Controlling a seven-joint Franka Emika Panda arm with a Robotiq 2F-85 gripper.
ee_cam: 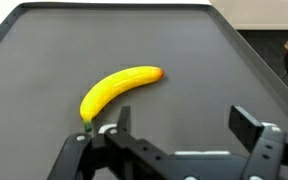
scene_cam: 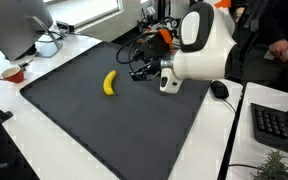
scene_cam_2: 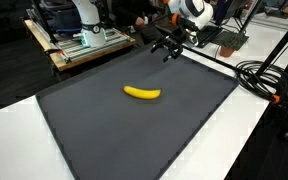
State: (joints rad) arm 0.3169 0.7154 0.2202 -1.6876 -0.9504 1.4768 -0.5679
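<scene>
A: Where is the banana (ee_cam: 119,90)?
B: Lying flat on the dark mat (scene_cam: 84,125) on the counter (scene_cam_2: 9,125), near the mat's middle.
A: And the end effector (ee_cam: 182,125)?
B: Spread wide, holding nothing, raised near the banana, not touching it.

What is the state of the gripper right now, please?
Gripper: open, holding nothing; the banana lies untouched on the black mat just ahead of it.

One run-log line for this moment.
gripper open, empty | banana lying on black mat, untouched | gripper apart from banana, near its stem end
</scene>
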